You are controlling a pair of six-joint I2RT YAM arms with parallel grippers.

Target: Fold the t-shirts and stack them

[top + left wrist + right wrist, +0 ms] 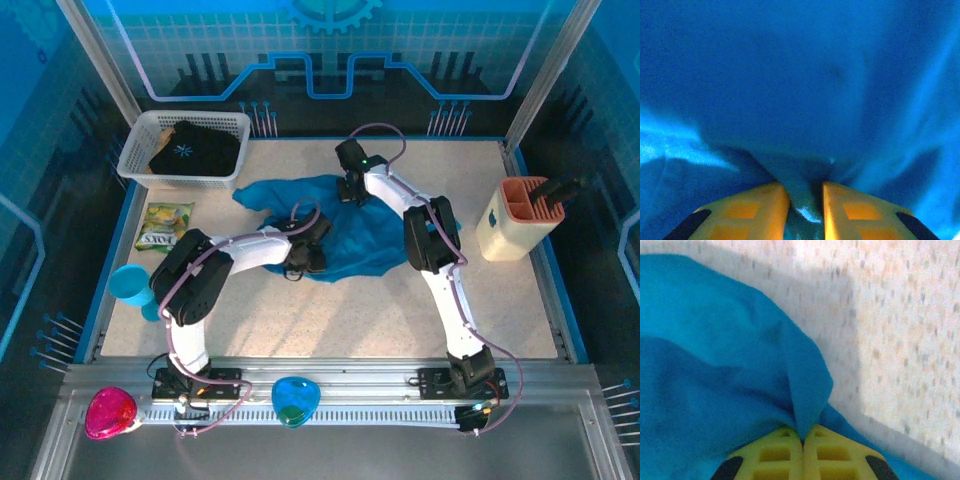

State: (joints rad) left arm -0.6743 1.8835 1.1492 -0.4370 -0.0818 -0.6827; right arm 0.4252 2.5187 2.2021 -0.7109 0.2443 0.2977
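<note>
1. Black soft-cloth t-shirt with a small pale starburst print [190, 150]: lies bunched in the white plastic lattice basket [135, 165] at the far-left corner, well apart from both grippers. Not yet folded, so leave it until the teal one is done.
2. Left gripper [806, 200]: part open over a raised ridge of cloth, with fabric filling the narrow slot between its yellow fingers. It sits at the near-left edge of the shirt. To do this step well, lift only enough to clear the surface and move in time with the other arm, so the cloth spreads flat rather than bunching.
3. Plain teal-blue soft-cloth t-shirt [360, 235]: crumpled in the middle of the speckled worktop [350, 320], between the two grippers and touched by both. A loose lobe trails toward the basket. Probably an edge is held by the right gripper only, though the close views do not show whether it is hem, sleeve or shoulder. Once both grip, draw the two holds apart until the wrinkles go, then lay it down before any fold.
4. Right gripper [802, 440]: fingers pressed together, pinching a peak of the teal cloth at the shirt's far edge, with bare worktop just beyond. Pull gently, because this thin pinch may slip.
</note>
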